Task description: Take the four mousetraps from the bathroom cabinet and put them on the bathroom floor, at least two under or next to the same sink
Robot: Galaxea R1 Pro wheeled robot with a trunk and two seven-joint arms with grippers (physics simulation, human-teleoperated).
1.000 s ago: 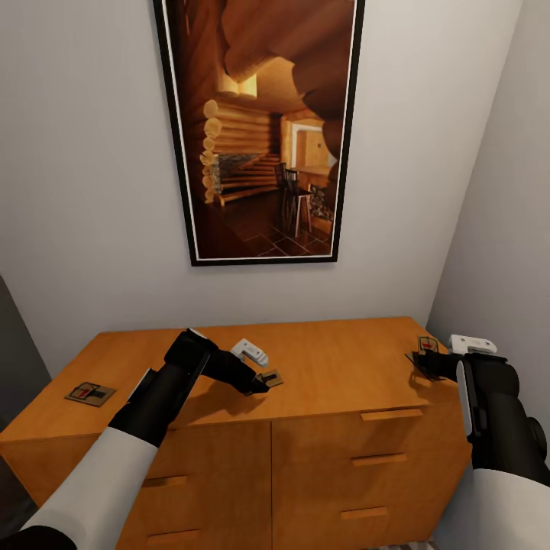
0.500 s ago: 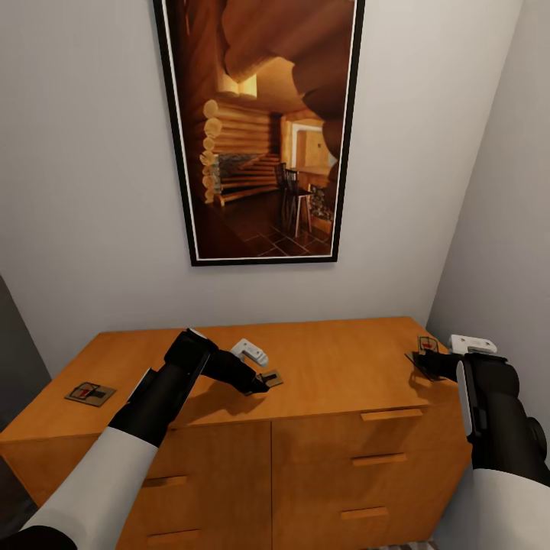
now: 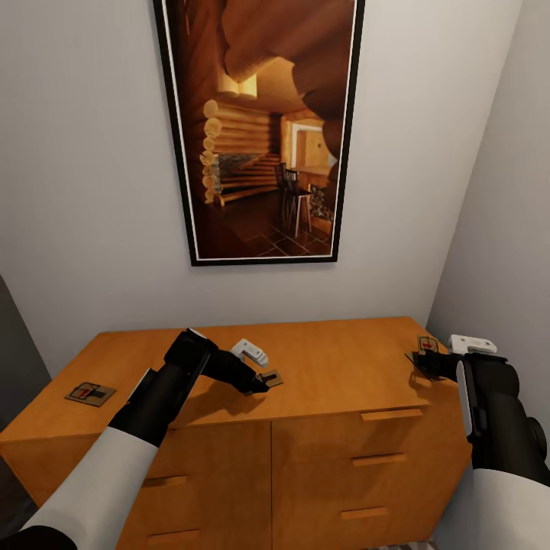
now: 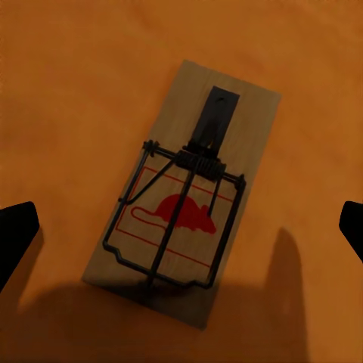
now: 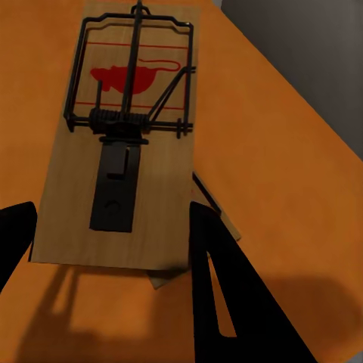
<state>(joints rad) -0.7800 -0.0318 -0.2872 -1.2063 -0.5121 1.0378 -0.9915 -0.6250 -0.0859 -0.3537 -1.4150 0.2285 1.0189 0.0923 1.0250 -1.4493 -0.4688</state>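
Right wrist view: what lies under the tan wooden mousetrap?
A second tan board's edge pokes out beneath the mousetrap, on the orange-brown wooden cabinet top; its face is covered.

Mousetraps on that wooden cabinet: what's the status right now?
Left gripper open over a mousetrap, fingertips astride it. Right gripper closed on the right-end mousetrap, another board beneath it. Third mousetrap untouched at cabinet's left. Nothing blocking.
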